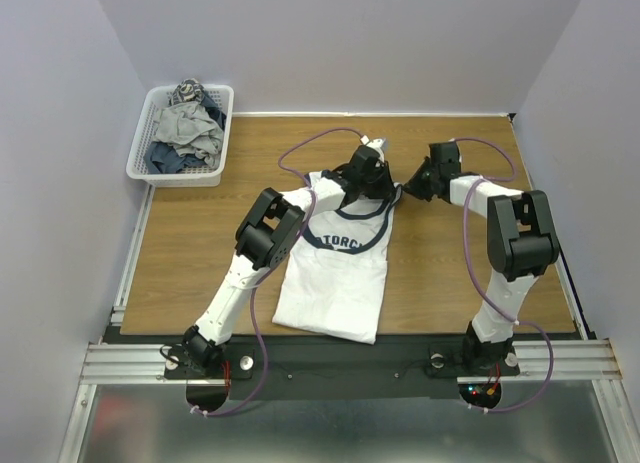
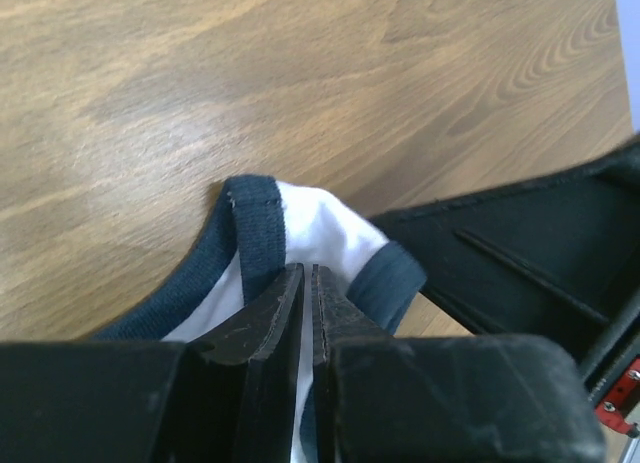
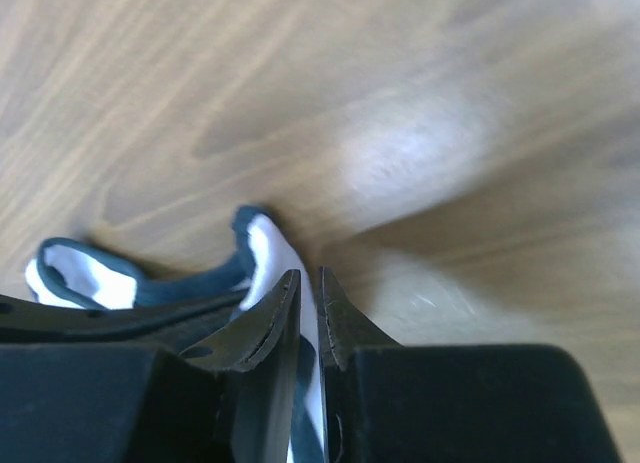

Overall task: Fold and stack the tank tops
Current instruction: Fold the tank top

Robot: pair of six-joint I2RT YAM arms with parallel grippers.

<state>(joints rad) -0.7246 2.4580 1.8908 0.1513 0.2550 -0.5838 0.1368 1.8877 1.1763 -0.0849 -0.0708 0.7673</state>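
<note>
Top external view shows the white tank top point(image 1: 335, 283) lying flat, print up, on the wooden table point(image 1: 450, 273), hem toward the arm bases, with both arms reaching to its shoulder end. In the left wrist view the left gripper point(image 2: 308, 283) is pinched tight on a navy-trimmed shoulder strap point(image 2: 320, 223). The right wrist view shows the right gripper point(image 3: 308, 288) likewise clamped on the same strap, low against the wood. The step in hand looks like this shirt's first fold. The next move likely calls for opening the left gripper and gripping that strap again. Other garments point(image 1: 185, 123) wait in the white mesh basket point(image 1: 185, 175).
</note>
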